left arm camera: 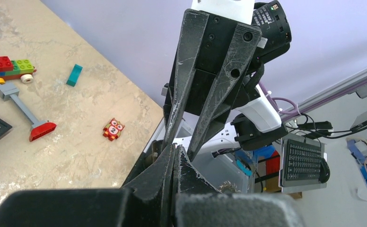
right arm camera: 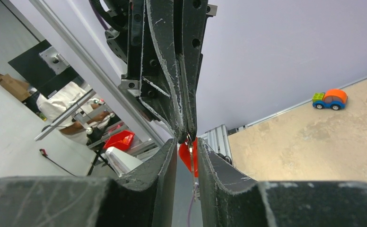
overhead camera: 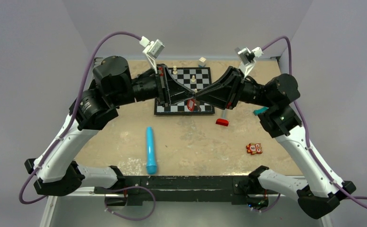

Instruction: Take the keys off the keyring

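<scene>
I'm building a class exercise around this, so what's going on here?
Both arms meet tip to tip above the chessboard. The left gripper, jaws shut, pinches the top of the red keyring; the right gripper has its jaws either side of the tag, grip unclear. No freed key is visible.

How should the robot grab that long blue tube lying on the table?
Around the middle of the blue tube, coming straight down. It lies flat on the table, its length pointing away from the arm bases, so fingers should close across its narrow sides, left and right. There is bare table on both sides, and a middle grip should keep it level.
</scene>
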